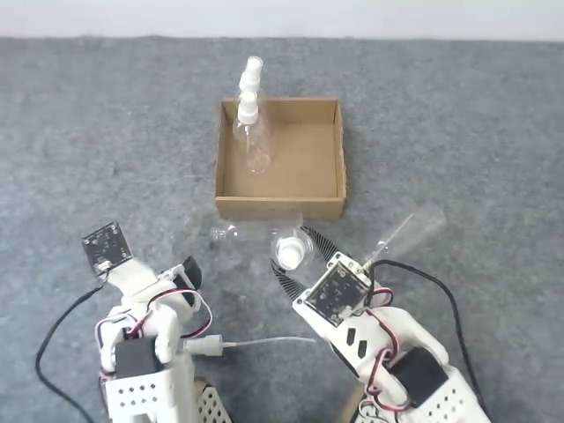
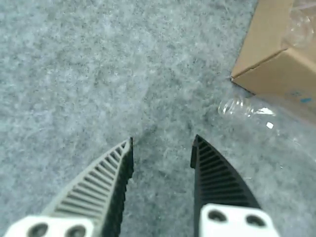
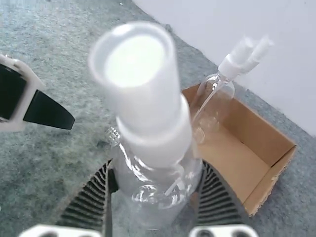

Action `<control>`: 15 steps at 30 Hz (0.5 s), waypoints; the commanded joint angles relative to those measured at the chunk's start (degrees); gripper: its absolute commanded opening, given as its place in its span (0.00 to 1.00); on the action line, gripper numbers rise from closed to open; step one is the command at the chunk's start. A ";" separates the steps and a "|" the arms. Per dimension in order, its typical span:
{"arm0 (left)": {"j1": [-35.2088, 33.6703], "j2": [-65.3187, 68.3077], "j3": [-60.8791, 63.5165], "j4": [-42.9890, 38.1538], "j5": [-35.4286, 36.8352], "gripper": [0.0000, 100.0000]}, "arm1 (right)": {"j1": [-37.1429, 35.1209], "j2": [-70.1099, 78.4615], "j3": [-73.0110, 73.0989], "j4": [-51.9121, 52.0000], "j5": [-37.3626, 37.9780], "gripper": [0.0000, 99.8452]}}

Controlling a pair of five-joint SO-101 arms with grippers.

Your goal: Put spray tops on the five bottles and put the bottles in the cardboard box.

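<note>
Two topped bottles (image 1: 251,132) stand in the box (image 1: 326,198) at 11 o'clock, my right hand (image 1: 291,248) grips a third bottle (image 3: 148,128), my left hand (image 2: 160,153) hangs wide, and two bare bottles wait.

- My high camera looks down over the grey table (image 1: 88,132) from well above.
- Left wrist camera points down past the left gripper (image 2: 163,139), near the table.
- Right wrist camera sits tight behind the bottle (image 3: 148,128) in the right gripper (image 3: 158,170).
- All three catch the cardboard box (image 1: 280,208).
</note>
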 commanded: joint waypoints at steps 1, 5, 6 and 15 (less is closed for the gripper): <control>-0.26 -0.35 -0.75 0.18 -0.26 0.19 | -0.57 0.04 -7.03 0.04 0.70 0.01; -0.26 -0.35 -0.75 0.18 -0.26 0.19 | -0.57 0.13 -10.46 -0.04 0.79 0.01; -0.26 -0.35 -0.75 0.18 -0.26 0.19 | -0.57 0.13 -11.43 -0.04 0.79 0.01; -0.26 -0.35 -0.75 0.18 -0.26 0.19 | -0.57 0.22 -14.68 -10.15 0.88 0.01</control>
